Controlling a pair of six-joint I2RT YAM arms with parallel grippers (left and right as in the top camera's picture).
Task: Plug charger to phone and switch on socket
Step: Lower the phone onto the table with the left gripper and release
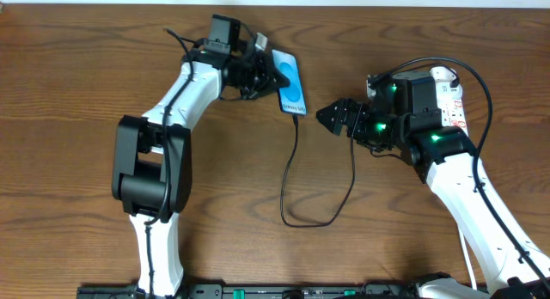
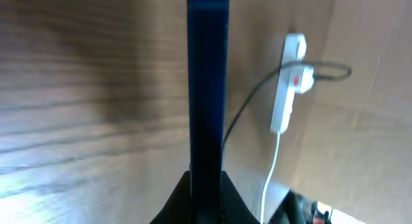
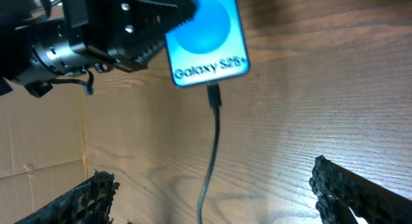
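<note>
Left claw (image 1: 268, 74): closed on the phone (image 1: 292, 82), at the far middle of the tabletop (image 1: 69, 161); you cannot tell whether the phone rests on the wood or hangs above it.
Right claw (image 1: 326, 116): jaws spread wide with nothing between them, just right of the phone's near end.
Charger (image 1: 288, 187): its connector tip meets the phone's bottom edge and looks seated; the cable loops toward you, then climbs right toward the socket (image 2: 285, 89).
Risk, snagging: the cable's rising leg passes close under the right claw, so reaching for the switch could drag it and pull the tip out.
Risk, slipping: the left claw pinches one long side of a slim phone, and a tug on the cable may twist it loose.
Risk, blind reach: from above, the right arm covers part of the socket, so you may miss the switch.
Overhead only: the full cable loop and both arms together.
Left wrist only: the socket's whole length and the phone edge-on.
Right wrist only: the connector joint up close, under the "Galaxy S25+" band.
</note>
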